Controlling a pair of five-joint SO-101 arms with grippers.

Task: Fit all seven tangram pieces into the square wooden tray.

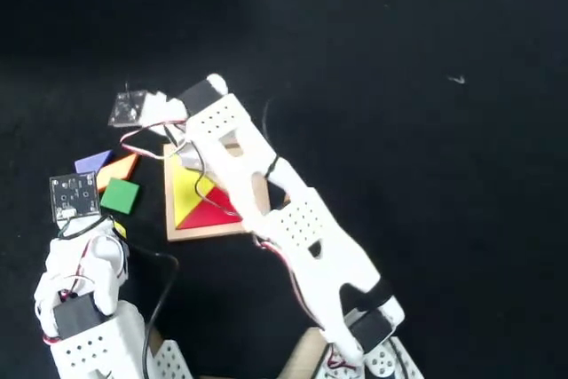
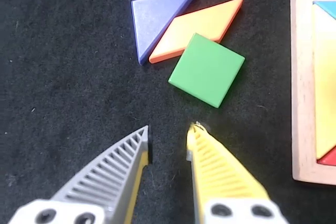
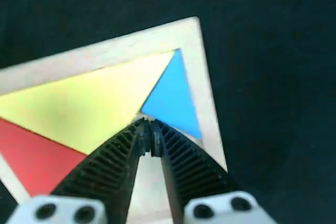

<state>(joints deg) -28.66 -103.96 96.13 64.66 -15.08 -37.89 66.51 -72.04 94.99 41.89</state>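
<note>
Tray point(image 1: 169, 197) first: one wooden square, seen lying flat on the black tabletop point(image 1: 426, 175), with the right arm stretched over it. The right pincer point(image 3: 148, 127) is held above the tray's inside, fingers pressed together. The tips are placed right at the seam where the yellow triangle point(image 3: 89, 108) meets the blue triangle point(image 3: 173, 98). Whether the tips are touching the wood cannot be told. The red triangle point(image 3: 37, 161) is set flush against the yellow one's other side. That makes three pieces counted in the tray, all triangles.

Over to the other side now. The left pincer point(image 2: 170, 132) is partly open, one grey finger and one yellow, with bare tabletop seen between them. Just beyond its tips the green square point(image 2: 206, 70) is found, nearer the yellow finger and not touched by it. The orange parallelogram point(image 2: 202, 22) is laid against the square's far edge, and the violet triangle point(image 2: 152, 17) is pressed along the parallelogram's other long side. Three loose pieces are counted here, clustered together beside the tray and apart from its rim.

In total: six pieces counted, four triangles, one square, one parallelogram, with two pincers and one tray.
</note>
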